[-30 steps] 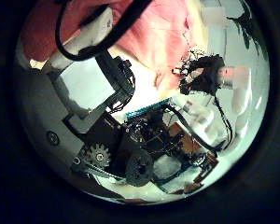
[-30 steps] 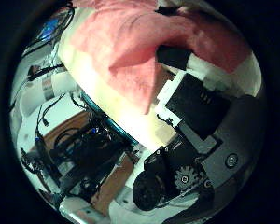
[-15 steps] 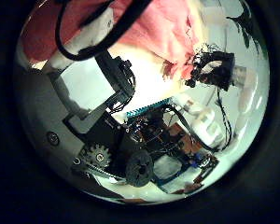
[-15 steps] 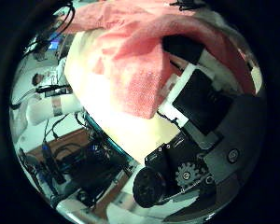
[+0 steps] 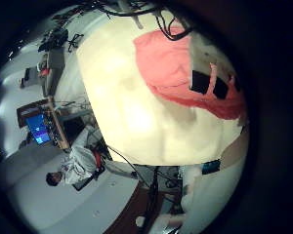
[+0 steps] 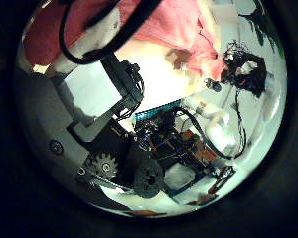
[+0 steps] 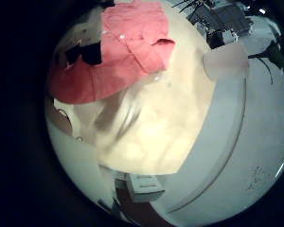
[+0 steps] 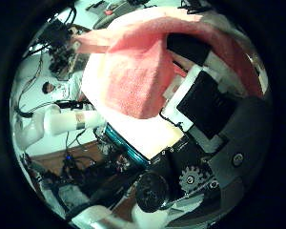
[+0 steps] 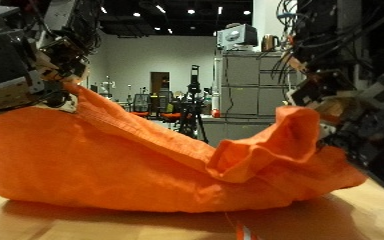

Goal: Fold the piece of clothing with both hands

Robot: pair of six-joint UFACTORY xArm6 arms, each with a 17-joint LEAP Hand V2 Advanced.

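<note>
My left hand (image 9: 39, 60) is shut on one upper corner. My right hand (image 9: 359, 110) is shut on the bunched opposite end. The left thumb side palm view shows the cloth (image 6: 179, 30) beside my own fingers (image 6: 99, 89) and the other hand (image 6: 243, 74) farther off. In the right thumb side palm view the cloth (image 8: 133, 76) drapes over my fingers (image 8: 205, 95). Both little finger side views show the cloth (image 5: 186, 73) (image 7: 114, 52) over the table (image 5: 137, 122) (image 7: 166, 118).
Grey cabinets (image 9: 252, 85) and racks stand behind the table in the outside view. Electronics and wiring (image 6: 169, 149) lie beyond the table's edge in the left thumb side palm view.
The right thumb side palm view has shifted. In the left thumb view the other hand sits farther from the cloth's fold. In the right thumb view more background shows above the cloth.
</note>
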